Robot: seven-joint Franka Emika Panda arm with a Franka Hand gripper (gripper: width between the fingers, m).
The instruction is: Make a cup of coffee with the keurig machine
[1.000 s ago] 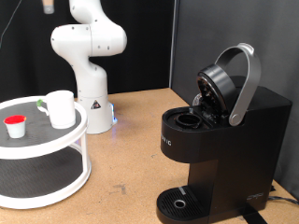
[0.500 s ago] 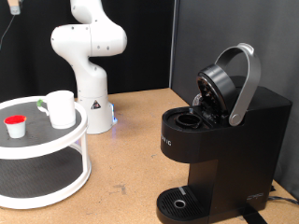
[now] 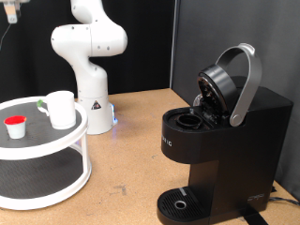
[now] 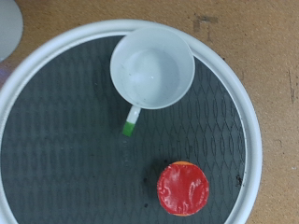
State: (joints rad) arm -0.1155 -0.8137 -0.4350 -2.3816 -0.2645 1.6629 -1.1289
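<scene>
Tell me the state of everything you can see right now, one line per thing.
keurig machine: lid up, pod slot empty, nothing on the drip tray.
cup: upright and empty on the top tier of the stand.
pod: upright on the same tier, red top sealed, apart from the cup.
stand: two tiers, lower one bare where visible.
gripper: high above the stand, holding nothing visible.

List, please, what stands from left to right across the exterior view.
Gripper high in the corner → red-topped pod → cup, both on the white tray → robot arm base → keurig machine, lid open.
</scene>
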